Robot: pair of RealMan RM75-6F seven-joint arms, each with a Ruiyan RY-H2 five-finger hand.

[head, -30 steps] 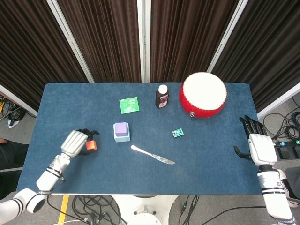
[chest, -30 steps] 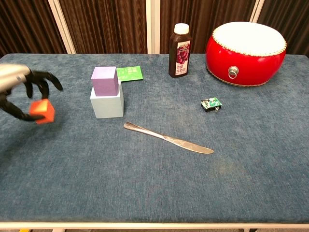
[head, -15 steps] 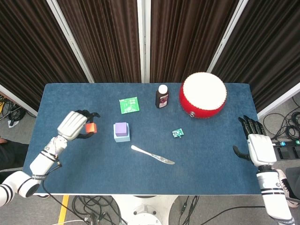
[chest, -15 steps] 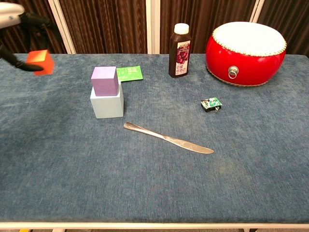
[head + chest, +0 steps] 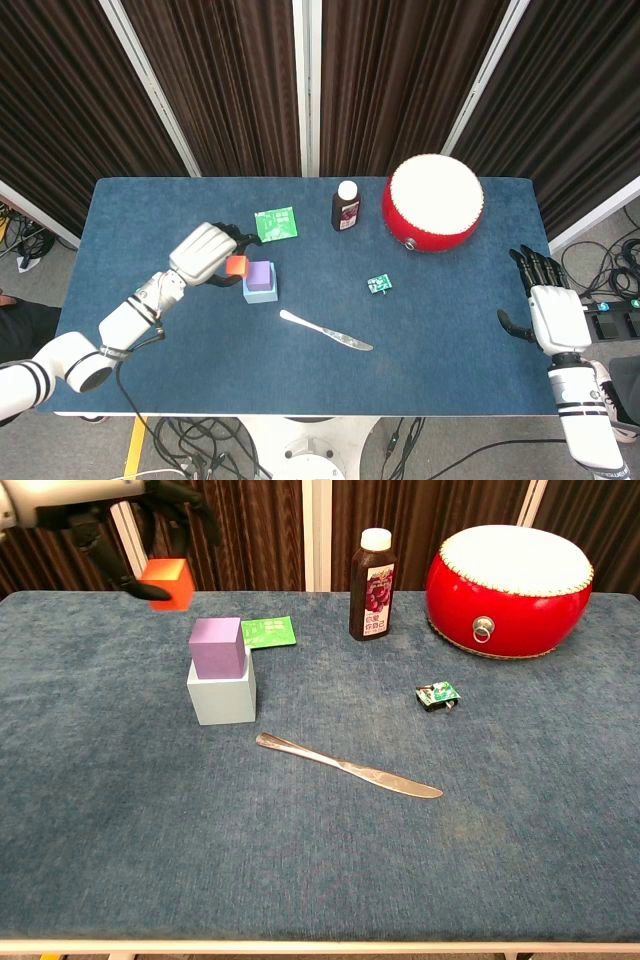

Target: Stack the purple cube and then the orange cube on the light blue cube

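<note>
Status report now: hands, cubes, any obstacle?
Left hand holds orange cube in the air, left of and above the stack. Right hand open, idle at table edge. Purple cube sits on light blue cube. Nothing blocking.

Orange cube (image 5: 167, 583) (in fingers (image 5: 112, 568)) nearer stack.

A robot lab: dark curtains (image 5: 230, 80) behind a blue-clothed table (image 5: 450, 340), loose cables (image 5: 200, 440) on the floor

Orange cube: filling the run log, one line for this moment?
left hand holds orange cube | above-left of purple cube | right hand idle
</note>
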